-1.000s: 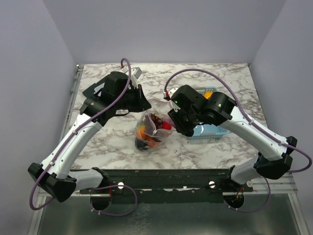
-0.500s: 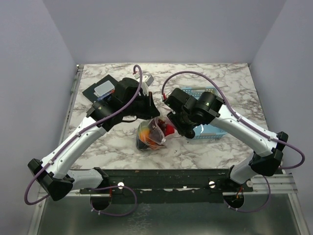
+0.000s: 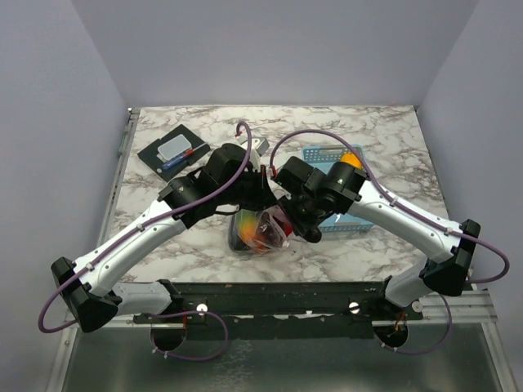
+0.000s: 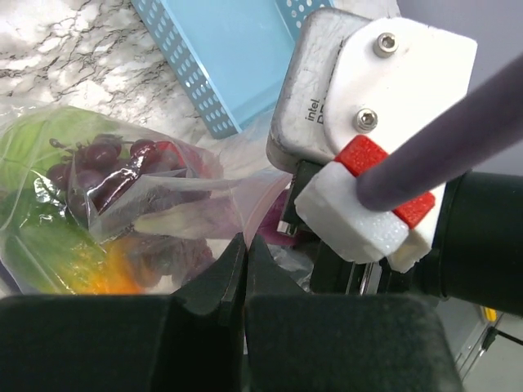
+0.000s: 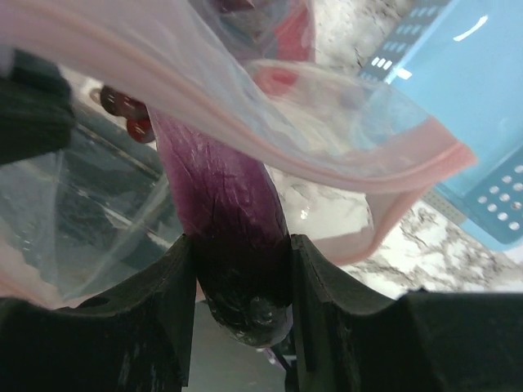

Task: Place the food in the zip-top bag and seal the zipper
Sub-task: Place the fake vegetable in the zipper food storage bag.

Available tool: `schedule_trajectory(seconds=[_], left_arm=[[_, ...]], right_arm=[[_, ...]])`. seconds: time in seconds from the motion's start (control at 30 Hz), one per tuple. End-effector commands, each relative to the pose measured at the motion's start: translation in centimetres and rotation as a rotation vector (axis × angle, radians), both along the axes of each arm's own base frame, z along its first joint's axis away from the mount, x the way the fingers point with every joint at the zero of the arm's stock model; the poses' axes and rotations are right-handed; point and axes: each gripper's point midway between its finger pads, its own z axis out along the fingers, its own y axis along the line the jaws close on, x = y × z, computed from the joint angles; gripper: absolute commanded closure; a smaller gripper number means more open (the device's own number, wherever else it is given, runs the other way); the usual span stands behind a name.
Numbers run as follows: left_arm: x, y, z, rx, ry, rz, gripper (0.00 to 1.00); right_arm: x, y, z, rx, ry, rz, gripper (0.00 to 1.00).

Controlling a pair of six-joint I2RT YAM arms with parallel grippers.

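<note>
Although both arms crowd the middle of the white marbled table (image 3: 368, 131), the clear crinkly plastic zip-top bag (image 3: 257, 233) lies well apart from the 9, 12 and 3 o'clock edges and nearer the 6 o'clock edge. Just beside it at 3 o'clock stands a light-blue slotted plastic basket (image 3: 325, 152) with an orange round piece (image 3: 351, 160) in its far corner. A black flat pad carrying a grey box (image 3: 167, 151) lies well apart at 10 o'clock.

The bag's bulk rests on the table with its mouth turned toward 3 o'clock. Its thin pinkish-red zipper strip (image 5: 445, 149) curves loosely, the two lips standing apart. Dark grapes (image 4: 94, 159), a pale green piece (image 4: 45, 139) and an orange piece (image 4: 106, 273) show through the film.

The left arm reaches in from 8 o'clock, its wrist above the bag's 12 o'clock side. The left end effector (image 4: 245, 253) has its fingers pressed together, pinching the film at the bag's mouth. The right arm bends in from 4 o'clock, crossing above the basket. The right end effector (image 5: 241, 245) clamps the blunt end of a glossy purple toy eggplant (image 5: 229, 188). The eggplant's long axis runs straight out from the fingers, and its far part lies behind the upper lip of the bag.
</note>
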Motion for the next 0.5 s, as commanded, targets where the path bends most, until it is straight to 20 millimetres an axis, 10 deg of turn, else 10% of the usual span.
schedule_trajectory(seconds=[0.0, 0.47], left_arm=[[0.6, -0.1, 0.9, -0.032, -0.031, 0.038, 1.00], [0.1, 0.4, 1.6, -0.055, -0.038, 0.048, 1.00]], right_arm=[[0.0, 2.7, 0.5, 0.144, -0.008, -0.005, 0.77], [2.0, 4.7, 1.7, 0.271, -0.103, -0.101, 0.32]])
